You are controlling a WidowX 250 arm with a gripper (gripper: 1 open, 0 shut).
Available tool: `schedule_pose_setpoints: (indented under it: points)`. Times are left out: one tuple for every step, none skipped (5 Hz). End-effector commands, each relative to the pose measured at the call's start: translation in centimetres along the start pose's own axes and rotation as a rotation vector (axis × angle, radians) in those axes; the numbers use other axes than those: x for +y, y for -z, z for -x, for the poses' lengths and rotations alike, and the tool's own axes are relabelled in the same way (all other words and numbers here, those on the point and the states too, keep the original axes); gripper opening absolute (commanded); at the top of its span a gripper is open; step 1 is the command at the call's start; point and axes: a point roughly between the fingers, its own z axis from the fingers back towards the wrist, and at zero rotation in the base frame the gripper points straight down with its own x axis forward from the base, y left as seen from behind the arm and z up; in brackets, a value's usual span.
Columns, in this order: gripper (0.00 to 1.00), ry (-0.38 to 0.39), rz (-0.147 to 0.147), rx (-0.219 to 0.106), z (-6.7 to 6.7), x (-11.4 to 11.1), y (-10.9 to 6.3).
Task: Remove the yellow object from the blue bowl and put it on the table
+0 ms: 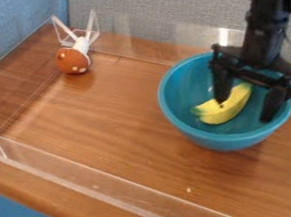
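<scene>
Gripper [255, 88] hanging inside blue bowl [186, 116], fingers spread apart, left one over middle of yellow object [221, 108] lying at bowl bottom. Round orange-brown object [72, 60] sitting on table [69, 116], well apart from bowl.

The black arm is reaching down from the upper right, its gripper [256, 88] pointing straight down, its two fingers [221, 76] standing spread wide apart, gripping nothing.
</scene>
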Motion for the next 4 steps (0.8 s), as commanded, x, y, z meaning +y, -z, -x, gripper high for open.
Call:
schedule_pose_setpoints:
  points:
    - [1.00, -0.015, 0.009, -0.074, 0.6, 2.1, -2.3]
    - [1.00, 0.048, 0.003, -0.123, 1.0, 2.6, -2.0]
    - [1.00, 0.124, -0.011, -0.143, 0.6, 2.1, -1.5]
    - [1.00, 0.123, -0.027, -0.150, 0.0, 1.9, -0.4]
